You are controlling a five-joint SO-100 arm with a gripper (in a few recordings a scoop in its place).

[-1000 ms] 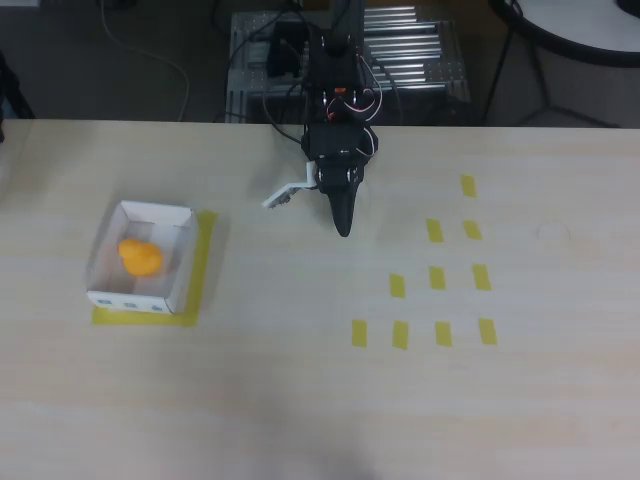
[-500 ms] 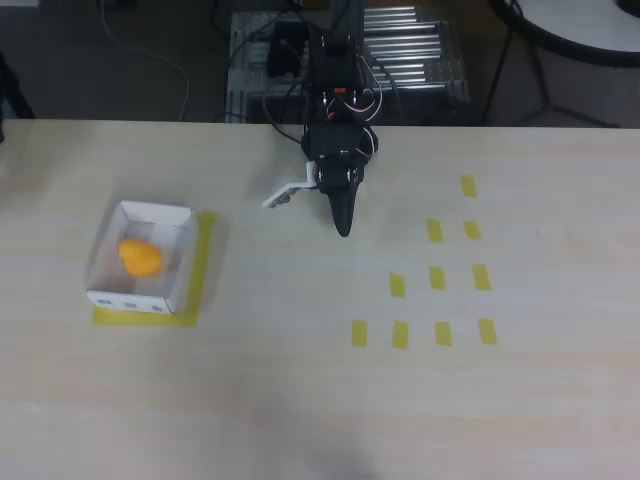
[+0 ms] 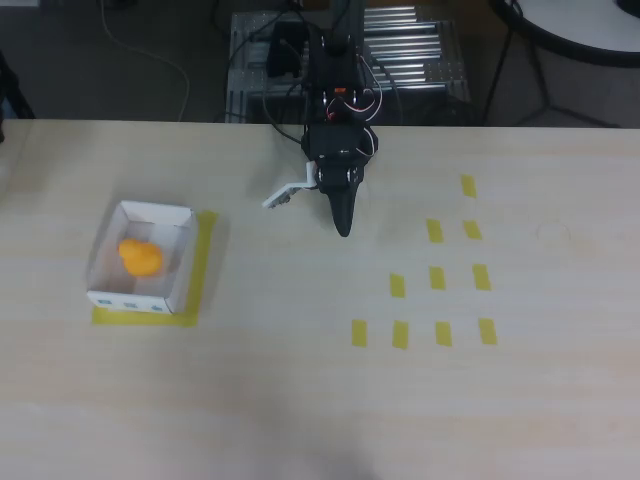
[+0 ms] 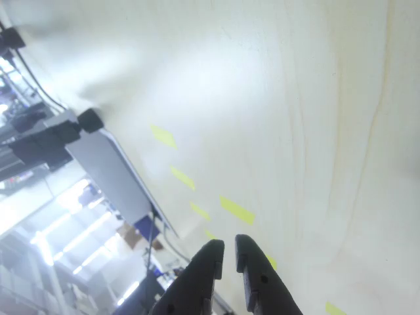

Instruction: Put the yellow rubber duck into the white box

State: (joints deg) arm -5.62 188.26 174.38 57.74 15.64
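- Sitting inside the white box (image 3: 183,262), the yellow rubber duck (image 3: 140,257) is already placed.
- The gripper (image 3: 342,225), clenched and empty, hangs over the bench (image 3: 300,400), well apart to the box's right in the overhead view.

A pale wood-grain table (image 3: 300,400) spans the overhead view. Ten small yellow tape rectangles (image 3: 437,278) sit in stepped rows right of centre, each apart from the next. A larger yellow tape square (image 3: 205,262) lies flat at the left. Beyond the table's far edge, at upper centre, stands a metal rack (image 3: 410,60) with black cables (image 3: 285,95); a pale cable (image 3: 150,50) trails across the dark floor at upper left.
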